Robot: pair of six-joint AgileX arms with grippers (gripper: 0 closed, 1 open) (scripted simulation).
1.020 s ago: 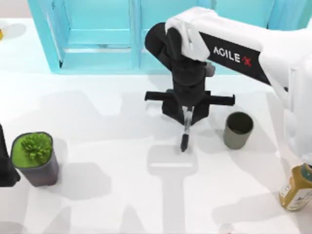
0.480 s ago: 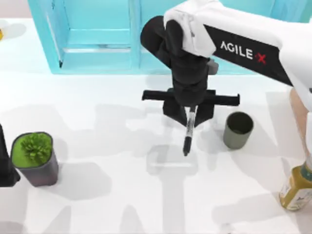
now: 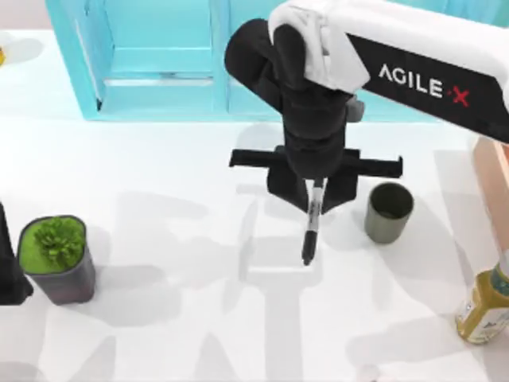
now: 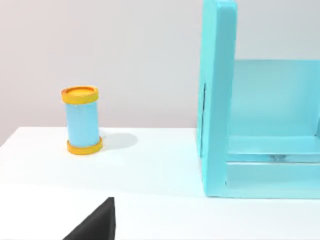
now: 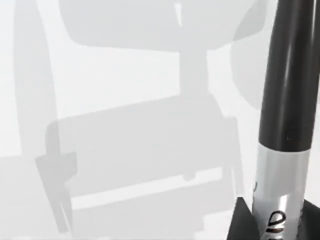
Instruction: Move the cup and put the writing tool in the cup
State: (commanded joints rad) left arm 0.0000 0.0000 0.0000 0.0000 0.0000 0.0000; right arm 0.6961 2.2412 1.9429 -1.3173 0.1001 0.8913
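white table [image 3: 159,318], blue shelf [image 3: 159,56] at the back, plant pot [image 3: 56,259] at left. right gripper [image 3: 316,189] mid-table, pinching marker [image 3: 310,231] hanging down, just left of cup [image 3: 388,212]. left arm [image 3: 9,263] parked at left edge.

White right arm [image 3: 413,48] lettered AGILEX, black wrist and hand [image 3: 316,195]

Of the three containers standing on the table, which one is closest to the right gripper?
The olive-grey cup, just right of the right gripper holding the marker. The plant pot and bottle stand farther off.
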